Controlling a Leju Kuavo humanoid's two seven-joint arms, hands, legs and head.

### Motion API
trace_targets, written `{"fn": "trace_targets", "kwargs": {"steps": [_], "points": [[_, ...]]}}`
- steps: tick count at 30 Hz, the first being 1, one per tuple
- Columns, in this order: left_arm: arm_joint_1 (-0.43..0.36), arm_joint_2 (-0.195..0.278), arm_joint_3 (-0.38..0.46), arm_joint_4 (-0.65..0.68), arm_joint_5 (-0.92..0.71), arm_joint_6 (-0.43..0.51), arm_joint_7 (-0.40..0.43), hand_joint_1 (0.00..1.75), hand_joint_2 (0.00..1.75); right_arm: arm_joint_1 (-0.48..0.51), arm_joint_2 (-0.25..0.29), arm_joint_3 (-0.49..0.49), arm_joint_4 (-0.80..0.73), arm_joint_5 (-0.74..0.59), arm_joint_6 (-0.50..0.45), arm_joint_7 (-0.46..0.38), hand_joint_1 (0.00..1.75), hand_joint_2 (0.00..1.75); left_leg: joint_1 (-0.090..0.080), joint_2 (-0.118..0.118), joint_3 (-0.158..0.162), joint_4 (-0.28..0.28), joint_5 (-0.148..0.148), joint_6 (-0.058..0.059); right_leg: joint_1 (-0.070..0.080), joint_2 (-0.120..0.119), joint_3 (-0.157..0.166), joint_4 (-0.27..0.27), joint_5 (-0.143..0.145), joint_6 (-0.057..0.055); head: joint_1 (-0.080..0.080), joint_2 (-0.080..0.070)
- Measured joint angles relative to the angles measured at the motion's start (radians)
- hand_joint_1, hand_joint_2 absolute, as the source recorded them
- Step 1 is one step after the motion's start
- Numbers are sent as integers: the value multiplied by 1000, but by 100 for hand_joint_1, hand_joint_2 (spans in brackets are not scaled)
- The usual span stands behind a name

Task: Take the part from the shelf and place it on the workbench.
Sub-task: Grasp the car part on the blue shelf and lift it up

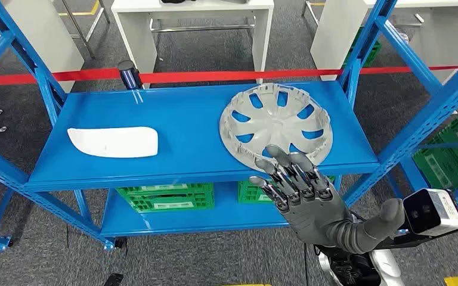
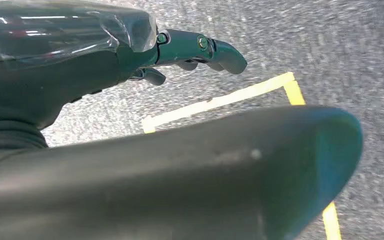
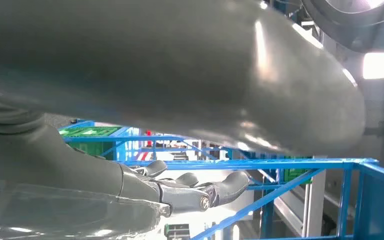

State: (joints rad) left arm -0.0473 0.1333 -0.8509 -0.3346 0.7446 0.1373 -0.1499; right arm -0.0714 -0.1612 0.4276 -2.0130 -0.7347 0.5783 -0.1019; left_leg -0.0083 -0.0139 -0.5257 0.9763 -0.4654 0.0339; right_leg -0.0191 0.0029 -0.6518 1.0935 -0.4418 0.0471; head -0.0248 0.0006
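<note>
Right hand [image 1: 310, 190] empty, fingers [image 1: 283, 164] spread, tips overlapping near rim of silver hubcap [image 1: 274, 122] on blue shelf [image 1: 185, 119]; contact unclear.

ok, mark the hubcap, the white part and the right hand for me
hubcap [image 1: 272, 122], head view: on the grey hub at its centre.
white part [image 1: 114, 142], head view: middle of its flat top.
right hand [image 1: 301, 193], head view: back of the hand, below the fingers.

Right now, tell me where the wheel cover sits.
In the head view the wheel cover lies on the blue shelf, right side, just beyond the right hand.
</note>
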Motion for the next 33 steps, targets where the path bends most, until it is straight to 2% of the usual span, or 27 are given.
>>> {"fn": "trace_targets", "kwargs": {"steps": [1, 3, 5, 7, 9, 11, 12, 13, 14, 16, 17, 18, 19, 22, 23, 24, 26, 27, 28, 29, 31, 32, 33], "points": [[-1, 0, -1, 0, 0, 0, 0, 0, 0, 0, 0, 0, 0, 0, 0, 0, 0, 0, -2, 0, -1, 4, -7, -3, 2, -1, 10, -25, 8, -4, 1, 0], [-1, -1, -4, 0, 0, 0, 0, 0, 0, 0, 0, 0, 0, 0, 0, 0, 0, 0, -6, -1, -2, 12, -20, -10, 4, -2, 27, -71, 23, -19, 0, 0], [-2, -1, -8, 0, 0, 3, -1, 0, 0, 0, -1, 0, 0, -1, 1, 0, 0, 0, -5, -1, -4, 15, -29, -18, 8, 0, 31, -81, 17, -39, -1, 0], [-3, 0, -11, 0, 0, 6, -2, 0, 0, -1, -1, 0, 0, -2, 2, 0, 0, 0, -1, 1, -7, 28, -42, -29, 3, 1, 37, -83, 12, -51, -3, 0], [-5, 1, -13, -1, 0, 9, -2, 0, 0, -3, 0, 1, 0, -3, 3, 0, 0, 87, 5, 3, -47, 111, -81, -44, -3, 1, 49, -86, 4, -62, -6, 0], [-4, 2, -15, -1, 0, 12, -3, 0, 0, -4, 0, 1, 0, -3, 3, 0, 0, 175, 14, 5, -130, 251, -128, -56, -3, 1, 56, -86, -4, -70, -7, 0], [-3, 2, -16, -1, 1, 13, -3, 0, 0, -4, 0, 1, 1, -2, 3, 0, 0, 175, 17, 6, -167, 301, -135, -59, -3, 2, 60, -86, -8, -71, -7, 0], [-3, 2, -17, -1, 1, 13, -3, 0, 0, -4, 0, 1, 1, 0, 3, 0, 0, 175, 20, 7, -187, 317, -122, -61, -3, 3, 65, -86, -12, -71, -7, 0], [-3, 2, -18, -1, 1, 14, -3, 0, 0, -4, 0, 1, 2, 1, 1, 0, 0, 175, 22, 8, -187, 291, -90, -61, -3, 4, 72, -86, -17, -69, -8, 0], [-4, 2, -20, -1, 3, 14, -3, 0, 0, -6, 0, 1, 2, 4, -2, 3, 0, 175, 21, 8, -139, 156, -1, -54, -3, 6, 87, -87, -26, -64, -7, 0], [-4, 3, -21, -1, 4, 14, -3, 0, 0, -8, 1, 1, 2, 7, -5, 5, 0, 175, 18, 8, -112, 92, 28, -48, 0, 7, 91, -87, -31, -60, -7, 0], [-5, 4, -21, -1, 6, 15, -3, 0, 0, -10, 1, 1, 2, 10, -8, 7, 0, 175, 15, 9, -93, 50, 42, -43, 1, 8, 92, -87, -34, -56, -7, 0], [-6, 5, -22, -1, 8, 15, -3, 0, 0, -11, 1, 1, 2, 16, -14, 9, 0, 175, 11, 9, -85, 33, 42, -37, 2, 9, 92, -87, -35, -52, -6, 0], [-7, 5, -24, -1, 10, 14, -2, 0, 0, -15, 1, 1, 2, 61, -36, 15, 0, 175, 10, 8, -75, 16, 43, -21, 2, 7, 89, -86, -41, -37, -6, 0], [-7, 4, -24, -1, 10, 14, -2, 0, 0, -19, 0, 1, 3, 86, -45, 16, 0, 175, 12, 8, -68, 8, 46, -14, 2, 6, 80, -66, -51, -35, -5, 0], [-8, 3, -25, -1, 11, 13, -2, 0, 0, -22, -1, 1, 3, 109, -53, 17, 0, 175, 14, 9, -62, 1, 48, -9, 2, 5, 59, -24, -70, -37, -4, 0], [-10, 1, -25, -1, 11, 12, -3, 0, 0, -27, -3, 1, 6, 141, -63, 18, 0, 175, 11, 9, -59, -2, 46, -2, 2, 4, -13, 113, -121, -42, -3, 0], [-10, 1, -26, -1, 11, 12, -2, 0, 0, -28, -3, 1, 8, 148, -65, 18, 0, 175, 10, 8, -59, -1, 45, 0, 2, 4, -48, 173, -138, -41, -3, 0], [-10, 0, -26, -1, 11, 12, -2, 0, 0, -28, -4, 1, 10, 156, -68, 19, 0, 175, 9, 8, -58, -1, 43, 1, 2, 4, -67, 201, -140, -37, -3, 0], [-10, -1, -27, -1, 11, 12, -2, 0, 0, -30, -4, 1, 12, 171, -74, 19, 0, 175, 9, 6, -56, 0, 41, 1, 1, 4, -65, 185, -125, -29, -3, 0], [-10, -2, -31, -1, 11, 9, -2, 0, 0, -38, -7, 2, 15, 243, -102, 19, 0, 175, 9, 4, -53, 5, 35, -5, 1, 3, -10, 56, -65, -13, -3, 0], [-11, -2, -33, -1, 11, 7, 0, 0, 0, -47, -9, 4, 18, 302, -122, 20, 0, 175, 6, 3, -53, 11, 30, -10, 1, 2, 21, -11, -38, -13, -3, 0], [-12, -3, -36, -1, 11, 5, 2, 0, 0, -59, -12, 9, 23, 366, -143, 21, 0, 175, 4, 3, -54, 17, 25, -14, 2, 1, 43, -57, -20, -18, -3, 0]]}}
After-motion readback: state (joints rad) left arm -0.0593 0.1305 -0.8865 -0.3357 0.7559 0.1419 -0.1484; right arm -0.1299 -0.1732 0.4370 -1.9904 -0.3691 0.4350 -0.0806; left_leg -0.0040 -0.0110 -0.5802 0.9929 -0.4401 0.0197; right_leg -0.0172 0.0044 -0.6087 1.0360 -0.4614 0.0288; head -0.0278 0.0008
